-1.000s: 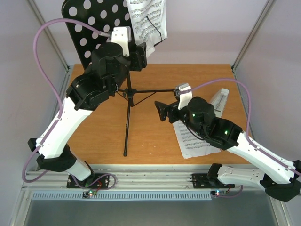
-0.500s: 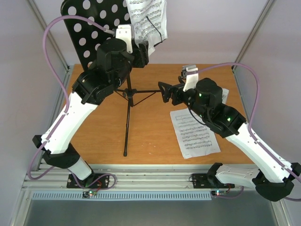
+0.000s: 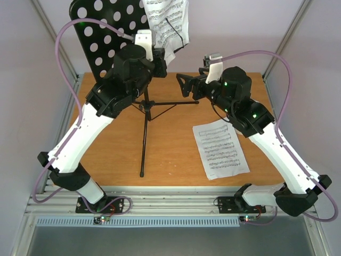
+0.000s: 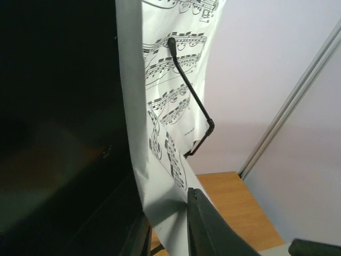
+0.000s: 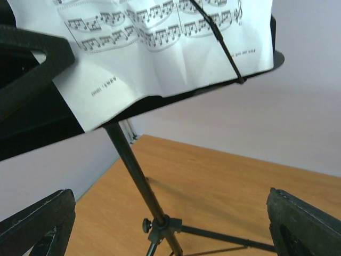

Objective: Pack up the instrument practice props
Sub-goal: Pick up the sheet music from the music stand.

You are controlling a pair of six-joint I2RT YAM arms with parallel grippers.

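Observation:
The black music stand (image 3: 101, 32) with its round-holed desk rises at the back left, its tripod legs (image 3: 160, 104) spread on the table. A white sheet-music page (image 3: 168, 21) leans on the desk under a thin wire arm (image 4: 192, 96). My left gripper (image 3: 160, 56) is at that page's lower edge, and the page (image 4: 160, 133) runs down between its dark fingers (image 4: 208, 224), which are closing on it. My right gripper (image 3: 186, 85) hangs open and empty just right of the stand's pole (image 5: 136, 170), below the page (image 5: 160, 48). A second page (image 3: 221, 149) lies flat at the right.
Wooden table top (image 3: 112, 149) inside a frame of grey uprights (image 3: 285, 40) with pale walls. Purple cables (image 3: 64, 37) loop above both arms. A metal rail (image 3: 170, 194) runs along the near edge.
The left jaws are closing on the page's lower edge. The right arm has lifted and swung back toward the stand, uncovering the page on the table.

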